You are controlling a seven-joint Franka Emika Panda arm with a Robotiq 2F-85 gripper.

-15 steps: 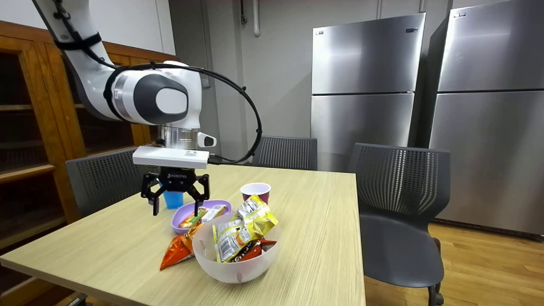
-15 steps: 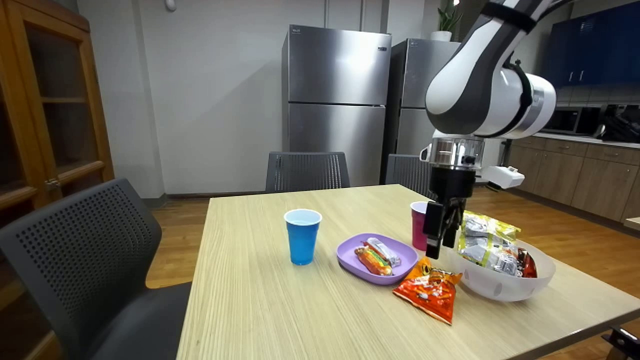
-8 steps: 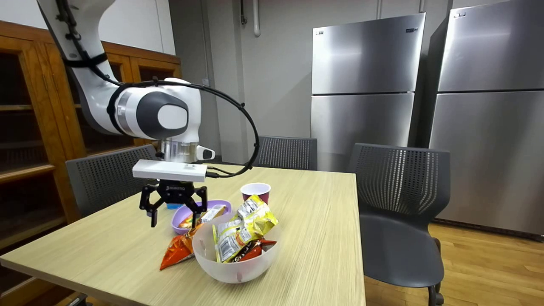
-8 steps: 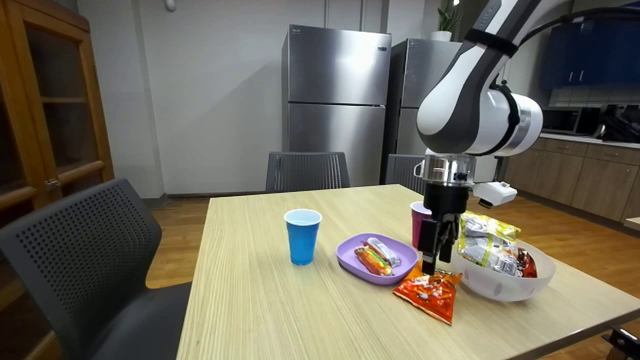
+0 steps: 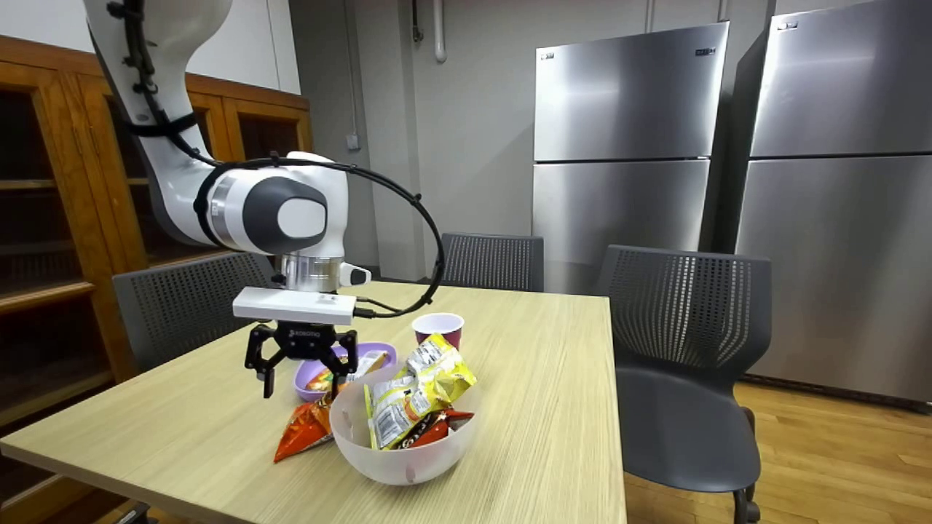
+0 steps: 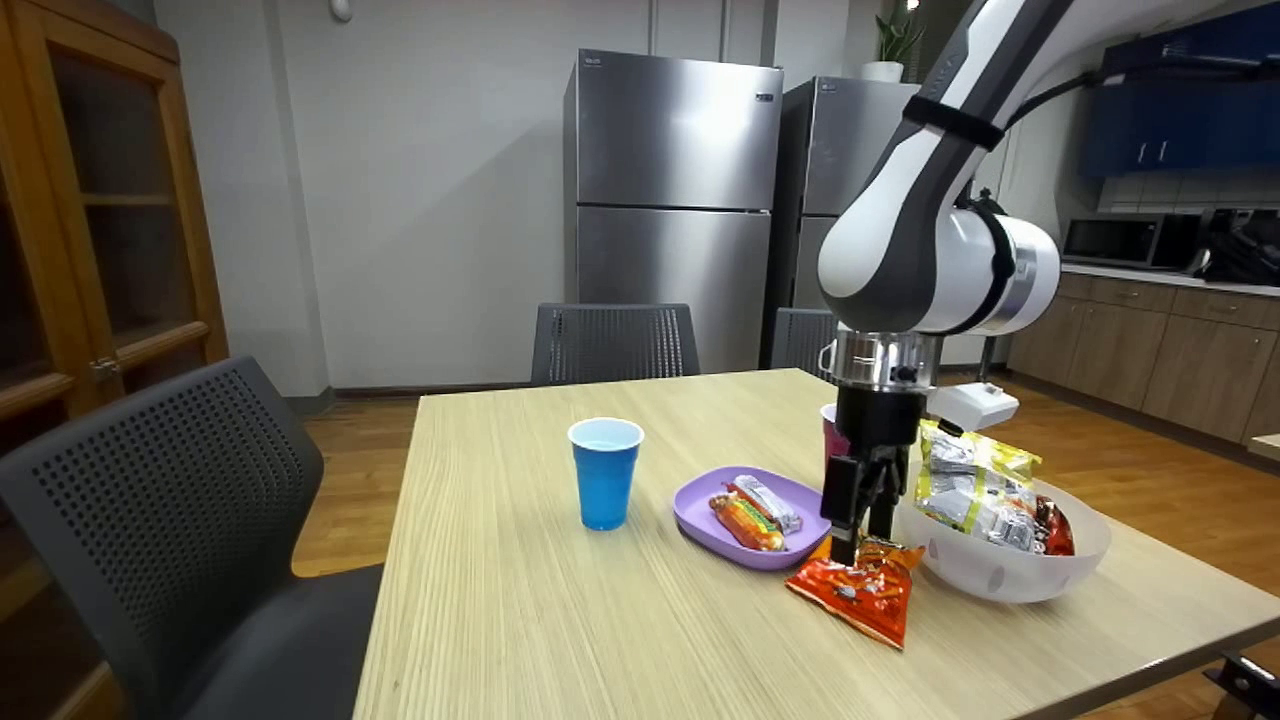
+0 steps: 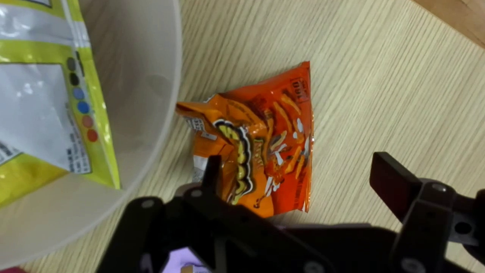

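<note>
The orange snack bag (image 7: 265,148) lies on the worktop (image 6: 520,580) between the bowl (image 5: 410,467) and the purple plate (image 6: 697,515), below the tool (image 5: 301,389) and off-centre towards the bowl. The tool is spread wide, points straight down and holds nothing. In the wrist view, the finger nearer the bowl overlaps the bag's crumpled side, while the opposite finger stands apart from it, past the straight sealed edge. Most of the bag extends up that view beyond the line of the fingertips, away from the plate. It looks about as broad as long: the crumpled end faces the bowl, and the sealed edge runs roughly square to the line joining the fingers. Whether the nearer fingertip touches the wrapper cannot be told from any view.
</note>
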